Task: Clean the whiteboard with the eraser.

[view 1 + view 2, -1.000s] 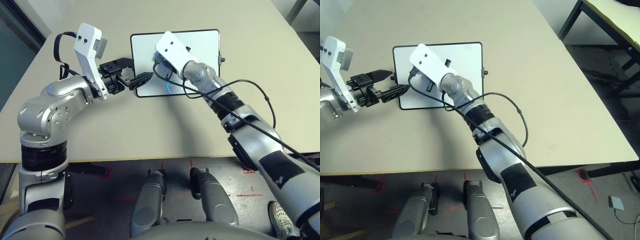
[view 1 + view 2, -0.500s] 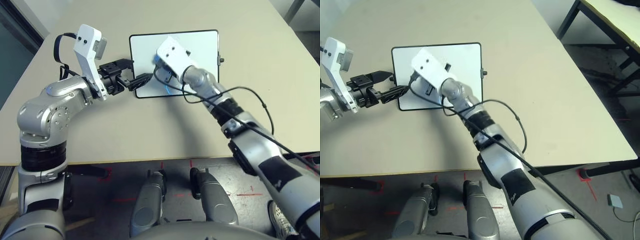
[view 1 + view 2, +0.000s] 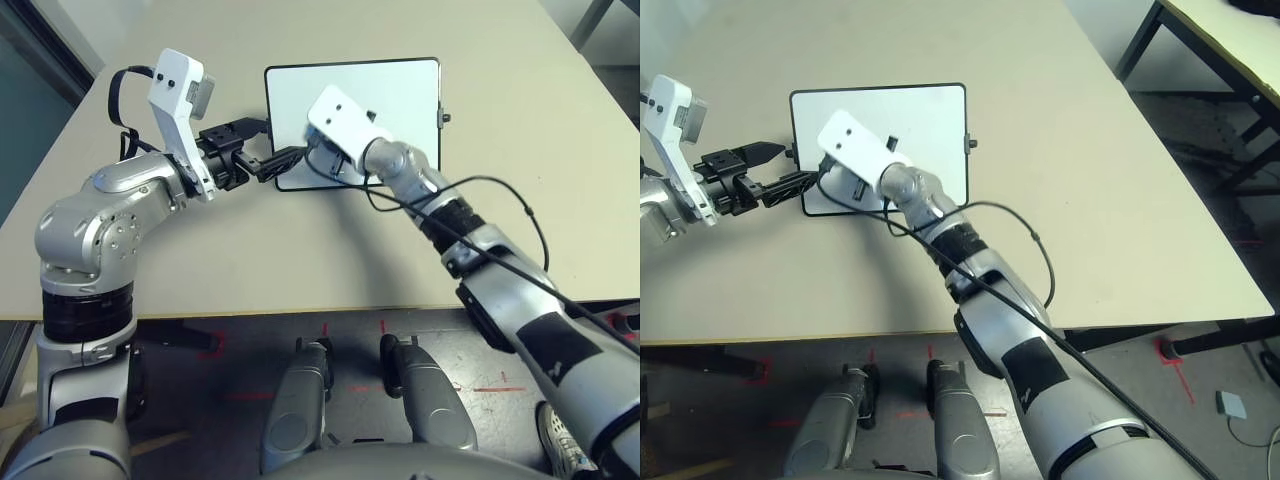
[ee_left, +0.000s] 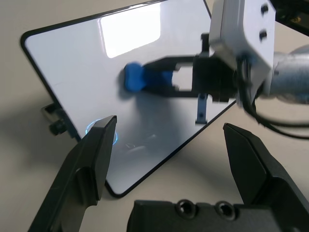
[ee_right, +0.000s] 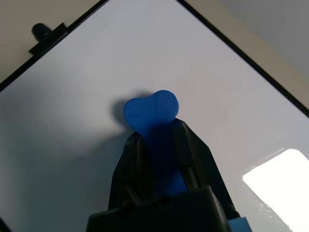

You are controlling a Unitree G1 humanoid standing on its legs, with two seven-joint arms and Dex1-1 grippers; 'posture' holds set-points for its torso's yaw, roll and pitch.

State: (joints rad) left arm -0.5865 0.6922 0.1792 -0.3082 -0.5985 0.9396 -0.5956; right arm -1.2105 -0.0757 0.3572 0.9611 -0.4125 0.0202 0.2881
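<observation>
Gripping lobed, matte blue eraser [image 5: 153, 113], right gripper [image 5: 157, 145] closed over glossy whiteboard [image 5: 217, 96]; left gripper [image 4: 169, 159] wide, empty.

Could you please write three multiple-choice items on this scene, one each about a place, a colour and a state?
1. Where is the eraser?
A) On the floor
B) Over the whiteboard
C) At the table's front edge

2. What colour is the eraser?
A) Blue
B) Red
C) Yellow

3. How does the left tool stand?
A) Shut on the eraser
B) Shut on a cable
C) Open, holding nothing

1: B, since the right tool has the eraser over the white surface of the whiteboard.
2: A, since its rounded end shows plain blue between the right tool's fingers.
3: C, since the left tool's two fingers stand wide apart with nothing between them.
</observation>
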